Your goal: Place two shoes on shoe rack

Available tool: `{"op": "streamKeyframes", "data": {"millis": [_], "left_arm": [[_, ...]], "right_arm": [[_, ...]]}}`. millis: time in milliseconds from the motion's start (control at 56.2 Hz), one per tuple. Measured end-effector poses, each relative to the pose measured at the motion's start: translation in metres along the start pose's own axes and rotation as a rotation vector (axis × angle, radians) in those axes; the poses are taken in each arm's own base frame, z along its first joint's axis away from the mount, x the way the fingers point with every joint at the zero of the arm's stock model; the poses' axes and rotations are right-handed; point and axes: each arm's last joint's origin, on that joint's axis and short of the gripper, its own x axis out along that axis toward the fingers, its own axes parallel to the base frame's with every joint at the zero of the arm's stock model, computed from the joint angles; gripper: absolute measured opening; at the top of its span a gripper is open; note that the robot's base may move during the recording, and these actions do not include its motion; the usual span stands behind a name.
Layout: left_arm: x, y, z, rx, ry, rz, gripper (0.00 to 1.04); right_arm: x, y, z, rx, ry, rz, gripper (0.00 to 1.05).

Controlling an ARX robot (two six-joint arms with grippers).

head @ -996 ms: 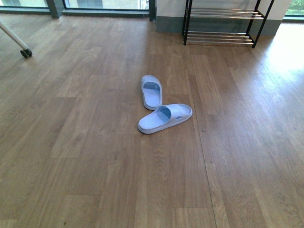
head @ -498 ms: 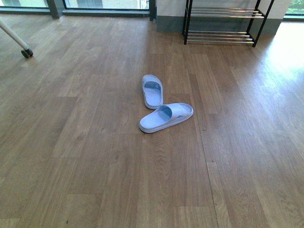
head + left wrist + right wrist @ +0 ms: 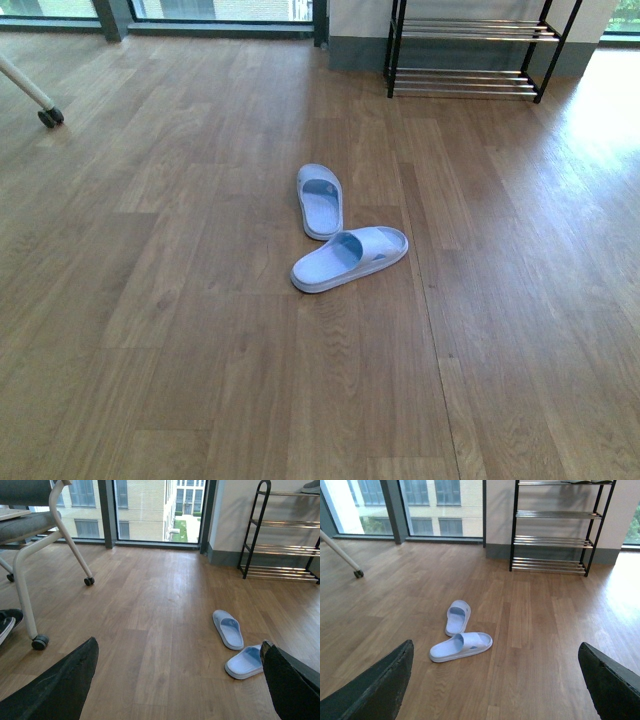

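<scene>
— One white chair leg (image 3: 22, 82) on a caster (image 3: 49, 116), out at the far left edge of the floor (image 3: 150, 320). The left arm's camera also catches a dark shoe (image 3: 7, 622) lying by that chair. What comes next?

— Bare wooden planks, then the two shoes at about mid-floor. They're pale blue open-toe slides, both sole down. The far slide (image 3: 320, 200) lies lengthwise with its toe end pointing away from the robot. The near slide (image 3: 350, 258) lies crosswise just in front of it, toe end angled to the right. Their ends seem to touch.

— And the shoe rack?

— Well apart from them, at the floor's far edge, right of centre and against the wall. The shoe rack (image 3: 465, 60) has a black frame and shiny horizontal bars. Something pale sits on its top tier, but it's too cropped to make out.

— What are the arms doing?

— Neither shows from the body camera, so I go by the wrist cameras. The left gripper (image 3: 178, 645) has its dark fingers (image 3: 55, 685) spread wide, gripping nothing. The slides lie on the floor ahead of it. The right gripper (image 3: 495, 647) is the same, with its fingers (image 3: 615, 680) far apart and clamped on nothing. Both slides lie ahead of it, with the rack beyond them.
</scene>
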Motion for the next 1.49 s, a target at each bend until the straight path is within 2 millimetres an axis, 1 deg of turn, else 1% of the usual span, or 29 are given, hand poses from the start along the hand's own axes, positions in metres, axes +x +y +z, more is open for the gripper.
{"op": "streamKeyframes", "data": {"millis": [1495], "left_arm": [[0.0000,0.0000,0.0000,0.000,0.000,-0.001,0.95]], "right_arm": [[0.0001,-0.0001,-0.0002,0.000,0.002,-0.004,0.95]]}}
